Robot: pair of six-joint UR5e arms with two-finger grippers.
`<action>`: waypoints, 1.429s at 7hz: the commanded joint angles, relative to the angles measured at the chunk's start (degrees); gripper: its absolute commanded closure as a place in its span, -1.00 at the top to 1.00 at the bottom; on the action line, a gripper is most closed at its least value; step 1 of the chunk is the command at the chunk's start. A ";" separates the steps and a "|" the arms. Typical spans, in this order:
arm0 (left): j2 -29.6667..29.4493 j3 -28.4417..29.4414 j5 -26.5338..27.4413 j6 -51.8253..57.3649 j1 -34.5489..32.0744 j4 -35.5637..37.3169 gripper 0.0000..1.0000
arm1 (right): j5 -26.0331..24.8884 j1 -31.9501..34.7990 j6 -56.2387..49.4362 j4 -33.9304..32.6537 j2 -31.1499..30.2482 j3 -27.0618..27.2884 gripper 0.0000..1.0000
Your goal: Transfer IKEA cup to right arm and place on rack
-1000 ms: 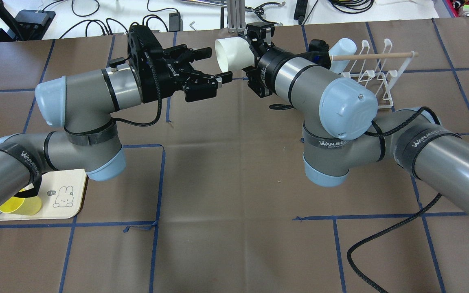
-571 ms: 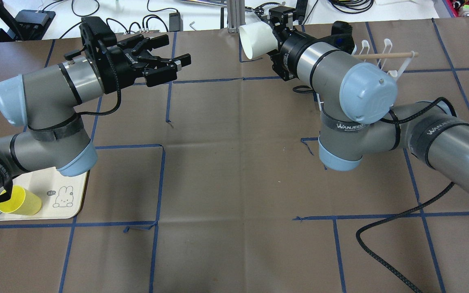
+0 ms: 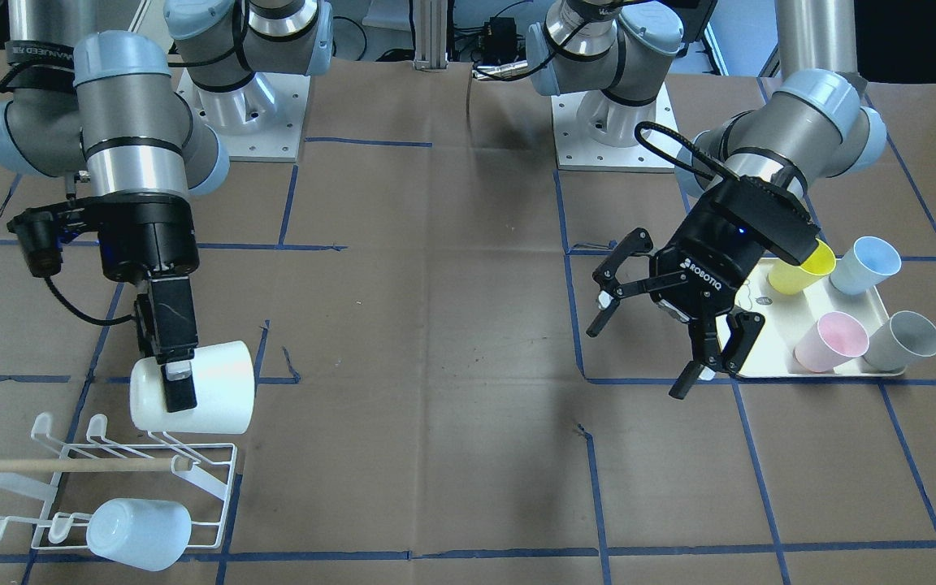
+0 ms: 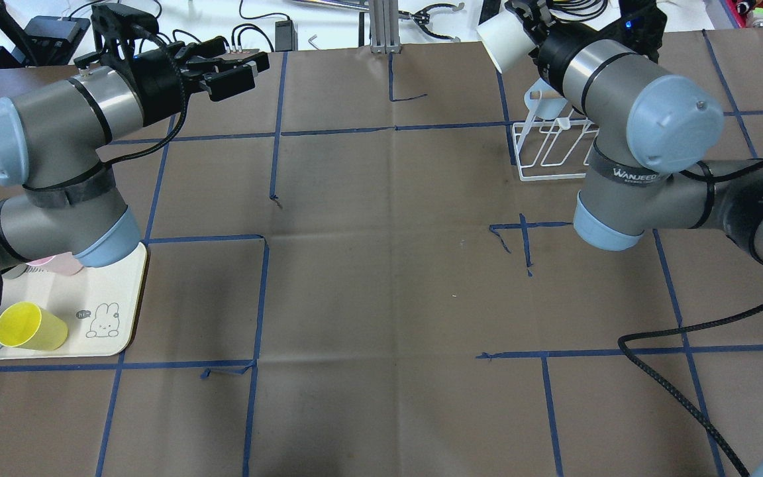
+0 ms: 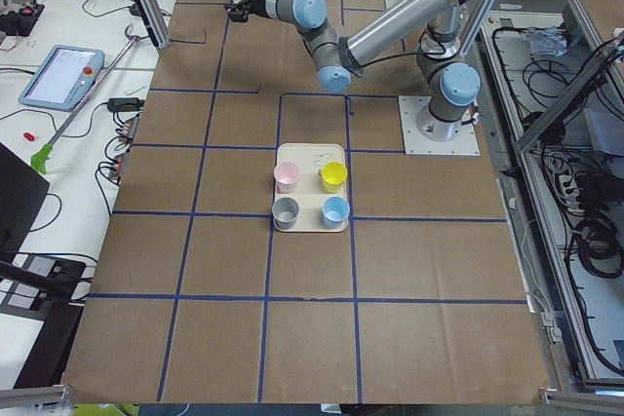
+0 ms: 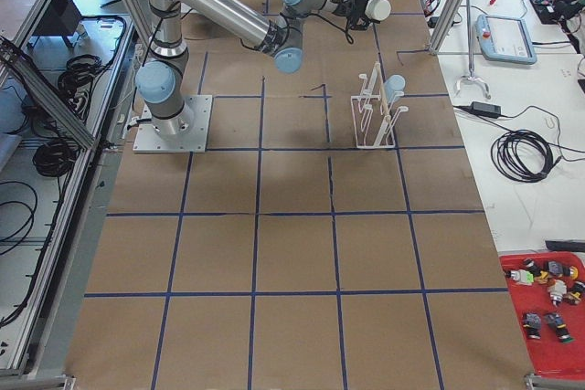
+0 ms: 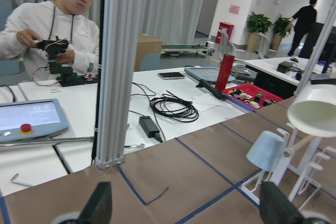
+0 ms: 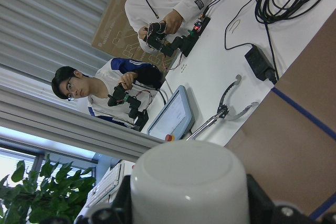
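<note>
My right gripper (image 3: 179,394) is shut on the white IKEA cup (image 3: 212,398) and holds it on its side in the air, beside and above the white wire rack (image 3: 208,467) with its wooden dowel (image 3: 70,465). In the overhead view the cup (image 4: 499,30) is at the table's far edge, beyond the rack (image 4: 547,156). The right wrist view shows the cup's base (image 8: 189,182) between the fingers. My left gripper (image 3: 639,361) is open and empty, over the table next to the tray; overhead it (image 4: 246,69) is at the far left.
A pale blue cup (image 3: 139,532) hangs on the rack's outer row. The cream tray (image 3: 821,374) holds yellow (image 3: 801,268), blue (image 3: 866,264), pink (image 3: 829,340) and grey (image 3: 903,341) cups. Operators sit beyond the table's far edge.
The arms have parted. My right arm has carried the white cup right and away to the rack. My open left gripper has drawn back to the left.
</note>
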 commanded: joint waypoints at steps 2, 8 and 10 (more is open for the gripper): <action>2.23 5.89 20.18 -0.90 -4.27 -20.63 0.98 | -0.31 -8.71 -22.42 -0.10 2.57 -0.45 -0.56; 10.15 23.49 40.28 -5.48 -9.92 -82.36 0.98 | 0.84 -14.63 -44.50 -0.45 16.52 -14.23 -0.62; 10.85 23.50 43.55 -5.56 -10.01 -85.93 0.98 | 1.01 -16.03 -47.52 -0.54 19.01 -15.66 -0.62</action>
